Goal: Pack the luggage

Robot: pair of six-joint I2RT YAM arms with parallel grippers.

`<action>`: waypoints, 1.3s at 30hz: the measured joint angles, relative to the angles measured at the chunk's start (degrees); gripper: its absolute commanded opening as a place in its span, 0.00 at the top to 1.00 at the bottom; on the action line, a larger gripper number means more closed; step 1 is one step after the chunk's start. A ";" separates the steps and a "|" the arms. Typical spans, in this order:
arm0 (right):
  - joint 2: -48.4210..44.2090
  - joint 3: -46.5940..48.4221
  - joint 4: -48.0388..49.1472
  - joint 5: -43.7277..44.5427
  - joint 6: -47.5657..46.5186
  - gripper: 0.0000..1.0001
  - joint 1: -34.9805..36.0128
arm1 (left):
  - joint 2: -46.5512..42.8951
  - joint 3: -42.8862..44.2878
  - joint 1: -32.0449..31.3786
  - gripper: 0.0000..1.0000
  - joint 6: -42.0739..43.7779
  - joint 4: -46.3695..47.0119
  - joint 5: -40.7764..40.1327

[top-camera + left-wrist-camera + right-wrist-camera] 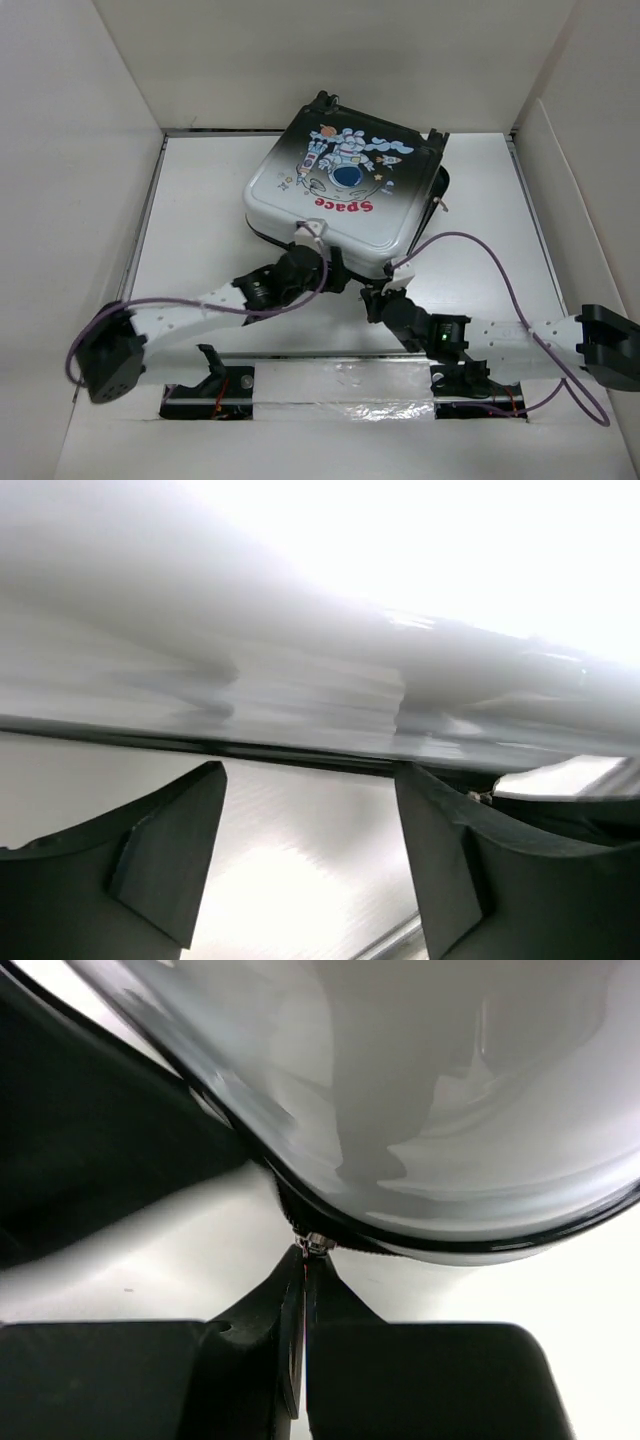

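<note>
White walls box in a white table (200, 200). From above, the luggage (345, 185) lies lid-up at twelve o'clock, with the left gripper (310, 238) at its six-o'clock edge and the right gripper (385, 290) at five. Left wrist: jaws spread wide, holding nothing, the shell just above. Right wrist: fingers pinched together on the zipper pull (314, 1243). Zipping seems in hand; next, the pull needs a steady drag along the seam.

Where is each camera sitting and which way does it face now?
Top external: fixed above and behind the arms, looking down at the white-to-black hard-shell astronaut suitcase on the white table; both arms show.
Left wrist: on the left arm, facing the suitcase's shell edge; open left pincer shows.
Right wrist: on the right arm, facing the suitcase's black zip seam; shut right pincer shows.
Shared: all three see the suitcase.
</note>
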 measured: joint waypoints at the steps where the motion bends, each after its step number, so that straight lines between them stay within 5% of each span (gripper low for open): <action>1: 0.57 0.46 0.79 -0.04 0.02 1.00 0.24 | -4.00 -1.16 2.03 0.37 -0.42 -1.66 0.09; 7: -0.07 0.37 1.92 -2.84 -0.02 1.00 -1.55 | -25.94 -1.99 25.51 0.43 -6.08 -0.07 -3.17; 11: -2.64 -0.11 0.61 -5.70 -0.55 1.00 -3.04 | -22.08 1.27 46.62 0.46 -11.98 5.66 0.79; 14: -4.63 -0.50 -1.11 -6.84 -1.44 1.00 -3.58 | -12.57 3.72 54.95 0.47 -15.26 7.30 4.94; 19: -6.69 -1.16 -2.89 -7.67 -2.34 1.00 -3.63 | 10.80 17.97 56.41 0.48 -15.41 4.48 13.62; 24: -6.36 -1.16 -2.84 -8.66 -3.08 1.00 -3.61 | 21.99 23.28 56.24 0.51 -14.80 3.48 20.44; 31: 1.20 2.21 -1.18 -9.07 -5.97 1.00 -3.89 | 23.63 15.85 52.87 0.53 -18.18 11.30 21.55; 39: 23.54 20.79 -2.21 -9.09 -12.46 1.00 -4.74 | 14.12 5.42 44.00 0.53 -20.20 17.79 9.22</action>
